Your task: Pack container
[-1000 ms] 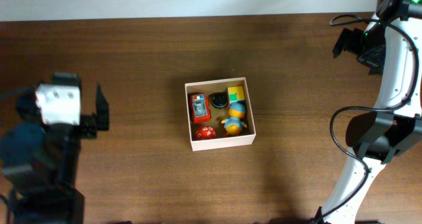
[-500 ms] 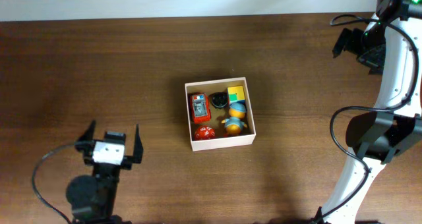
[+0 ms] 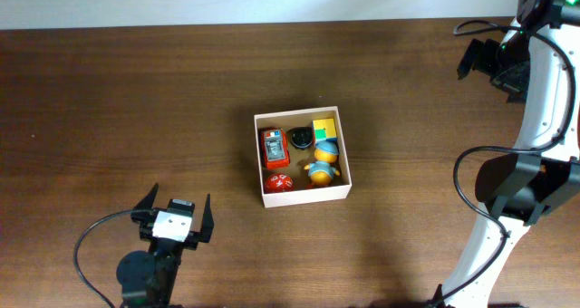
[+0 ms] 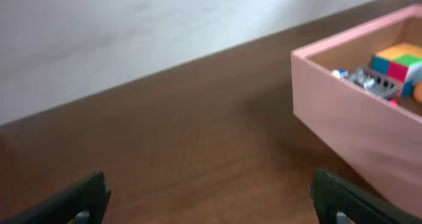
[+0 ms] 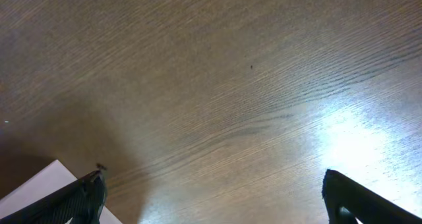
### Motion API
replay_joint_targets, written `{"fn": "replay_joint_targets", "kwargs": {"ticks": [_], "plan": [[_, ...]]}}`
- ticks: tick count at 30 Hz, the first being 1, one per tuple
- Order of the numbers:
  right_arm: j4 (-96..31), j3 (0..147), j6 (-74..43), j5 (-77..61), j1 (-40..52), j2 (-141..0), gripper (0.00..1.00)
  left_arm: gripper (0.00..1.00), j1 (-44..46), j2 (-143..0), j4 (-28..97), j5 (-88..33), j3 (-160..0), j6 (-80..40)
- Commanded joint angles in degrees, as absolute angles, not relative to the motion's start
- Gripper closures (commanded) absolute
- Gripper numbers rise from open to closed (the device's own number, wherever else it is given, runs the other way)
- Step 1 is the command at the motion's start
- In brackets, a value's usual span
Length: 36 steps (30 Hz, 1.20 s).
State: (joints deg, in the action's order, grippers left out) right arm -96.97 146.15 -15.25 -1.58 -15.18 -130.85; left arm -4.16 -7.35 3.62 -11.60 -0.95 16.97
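Observation:
The container (image 3: 306, 197) is a square shallow white-walled box at the table's middle. Inside lie a red toy (image 3: 275, 148), a black round toy (image 3: 300, 138), a yellow and green cube (image 3: 324, 128), an orange and blue figure (image 3: 322, 167) and a red ball (image 3: 280, 183). The left wrist view shows its wall (image 4: 349, 122) at the right, with the cube (image 4: 399, 60) inside. My left gripper (image 3: 173, 214) is open and empty, low at the front left, well apart from the box. My right gripper (image 3: 480, 62) is open and empty at the far right back.
The dark wooden table (image 3: 181, 100) runs to a white wall at the back. The right arm's white links and black cables (image 3: 507, 190) stand along the right edge. A white corner (image 5: 39, 188) shows at the lower left of the right wrist view.
My left arm has swung from the far left toward the front and lowered, its gripper now pointing toward the back of the table, left of the box. The right arm and the box have not moved.

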Motion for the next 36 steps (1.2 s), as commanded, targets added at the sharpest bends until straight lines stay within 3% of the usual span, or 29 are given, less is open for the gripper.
{"fn": "replay_joint_targets", "kwargs": {"ticks": [1,36], "plan": [[-97.1,146.4,-15.5,-1.9,-15.1,-130.9,0.01,0.01,-3.4,-4.8,3.8,-8.6,-0.5,17.7],[-97.1,146.4,-15.5,-1.9,-15.1,-130.9,0.01,0.01,-3.0,-0.3,3.8,-8.8,-0.5,17.6]]}}
